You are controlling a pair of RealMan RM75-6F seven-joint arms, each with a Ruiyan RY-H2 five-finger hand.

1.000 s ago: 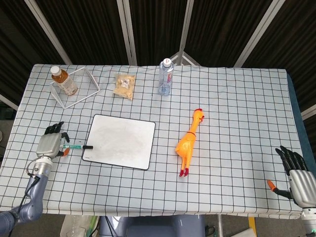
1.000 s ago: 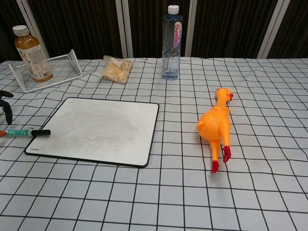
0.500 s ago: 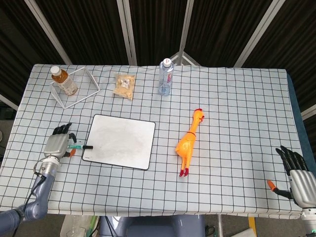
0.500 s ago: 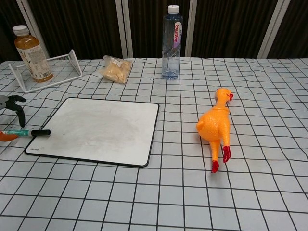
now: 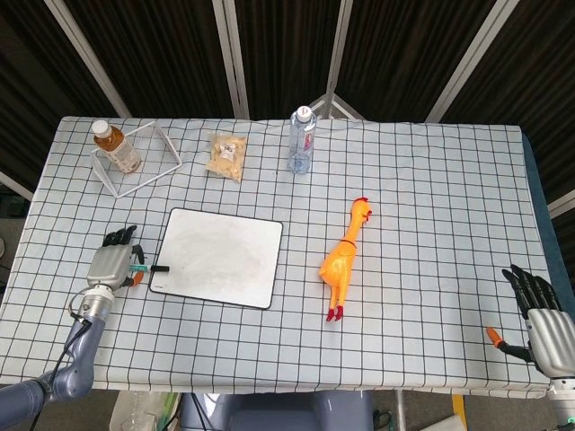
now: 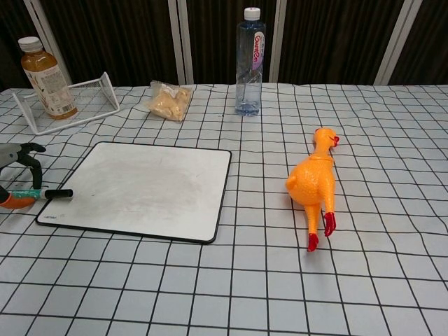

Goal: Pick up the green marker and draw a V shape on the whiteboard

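1. Green marker (image 6: 38,193) lay on the table at the whiteboard (image 5: 218,257) left edge, black cap touching the board.
2. Left hand (image 5: 114,263) sat over its tail; grip unclear, cannot tell.
3. Right hand (image 5: 537,314) spread, idle.
4. Marker judged light, stiff, slick, roll-prone: pinch mid-barrel.

The left hand (image 5: 112,263) covers only the tail of the marker (image 6: 43,193); whether it grips is unclear. At the chest view's left edge it is cut off. The right hand (image 5: 542,317) is clipped lower right.
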